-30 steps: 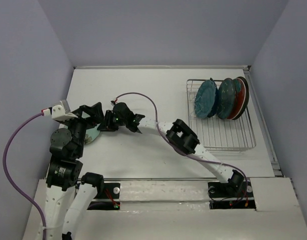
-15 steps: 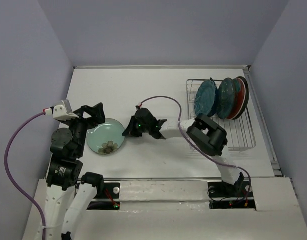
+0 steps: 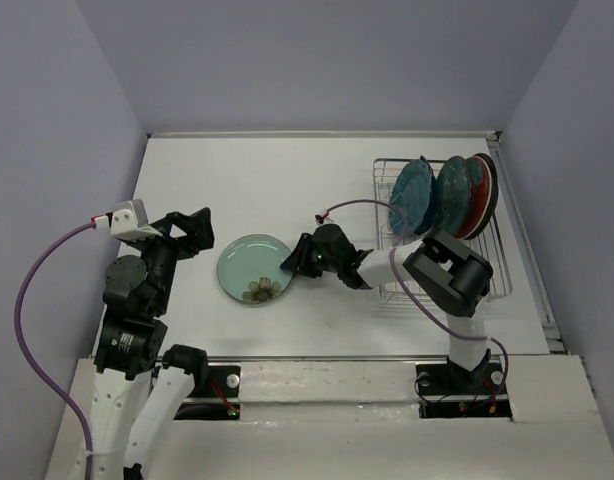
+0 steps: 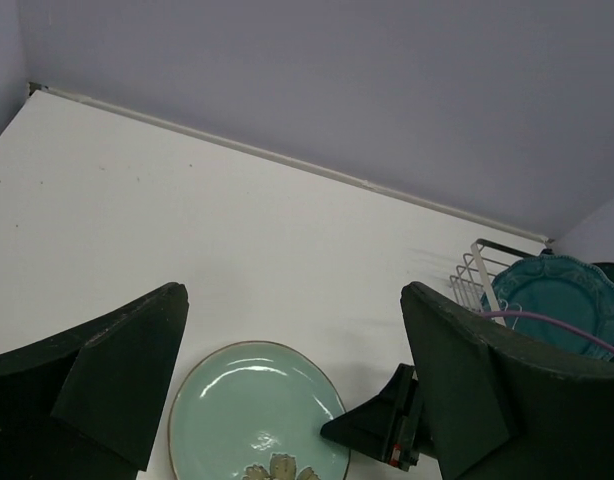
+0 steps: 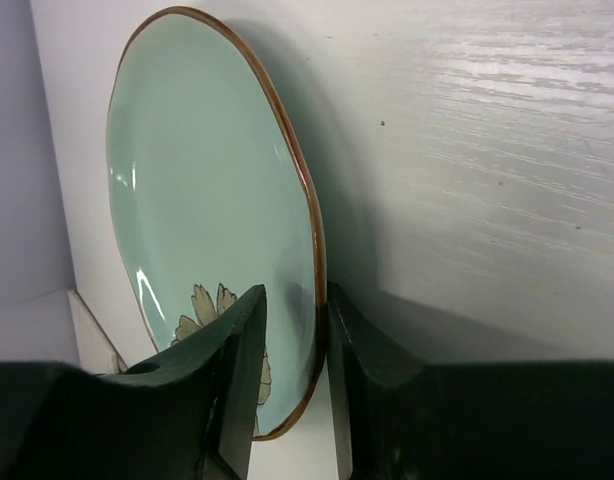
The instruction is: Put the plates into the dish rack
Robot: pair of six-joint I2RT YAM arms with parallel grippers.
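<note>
A pale mint plate (image 3: 254, 268) with a brown rim and a flower motif lies on the white table, left of centre. My right gripper (image 3: 290, 263) is shut on its right rim. The right wrist view shows the plate (image 5: 207, 200) tilted, its edge pinched between the two fingers of that gripper (image 5: 295, 292). My left gripper (image 3: 192, 232) hangs open above the table just left of the plate, with nothing in it. Seen from the left wrist, the plate (image 4: 257, 420) lies below the spread fingers. The dish rack (image 3: 447, 270) stands at the right and holds upright plates: scalloped teal (image 3: 412, 197), dark teal (image 3: 453, 195) and red (image 3: 484, 195).
The rack's near half is bare wire. The right arm's purple cable (image 3: 362, 205) loops over the table towards the rack. Lilac walls close in the table at the back and both sides.
The right gripper has drawn back to the right with the mint plate, sliding it out from beside the left arm towards the middle of the table. The left arm has barely moved.
</note>
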